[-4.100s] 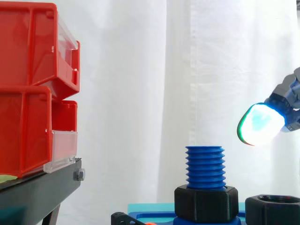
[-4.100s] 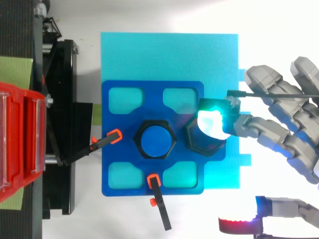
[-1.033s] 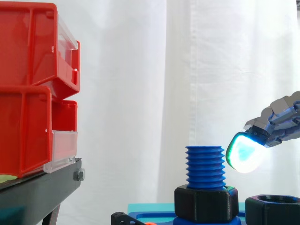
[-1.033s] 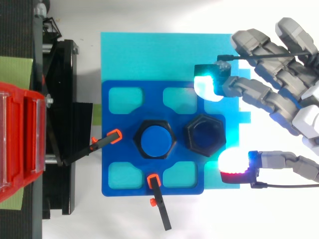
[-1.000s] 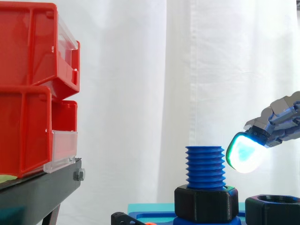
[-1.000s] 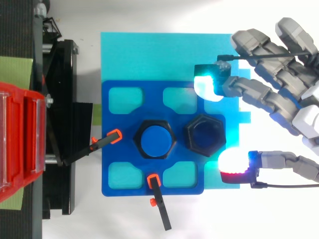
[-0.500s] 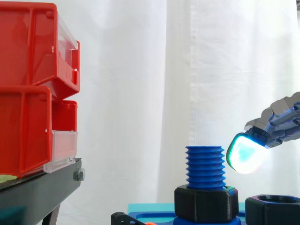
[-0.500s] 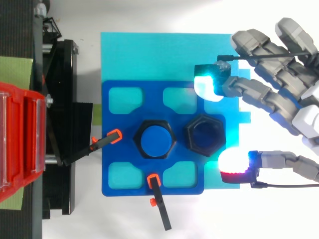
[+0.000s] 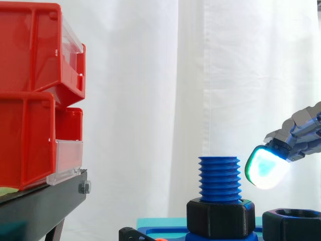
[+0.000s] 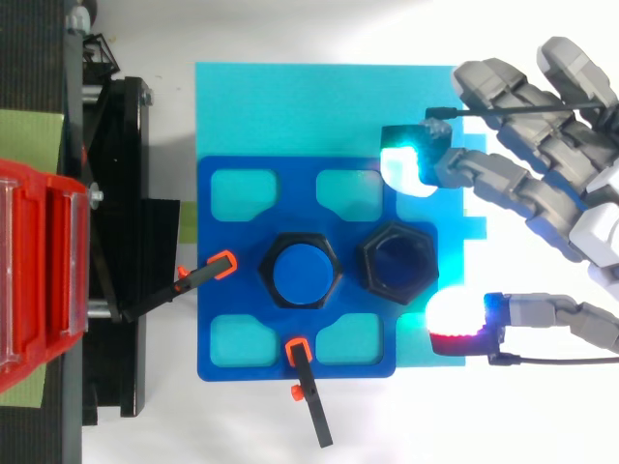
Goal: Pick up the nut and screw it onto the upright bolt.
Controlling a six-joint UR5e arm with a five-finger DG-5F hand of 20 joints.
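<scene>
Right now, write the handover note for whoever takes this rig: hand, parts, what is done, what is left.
Hand: open, fingers spread, holding nothing. Its glowing pads sit on either side of the nut in the top view; the one in the side view is higher than the nut. None touches it.
Nut: black hex, lying flat on the blue fixture plate, beside the bolt on the hand's side.
Bolt: blue, upright, threads bare above a black hex collar at its foot.
Done: nothing grasped yet.
Left: close on the nut, lift it, seat it on the bolt's top, screw it down.
</scene>
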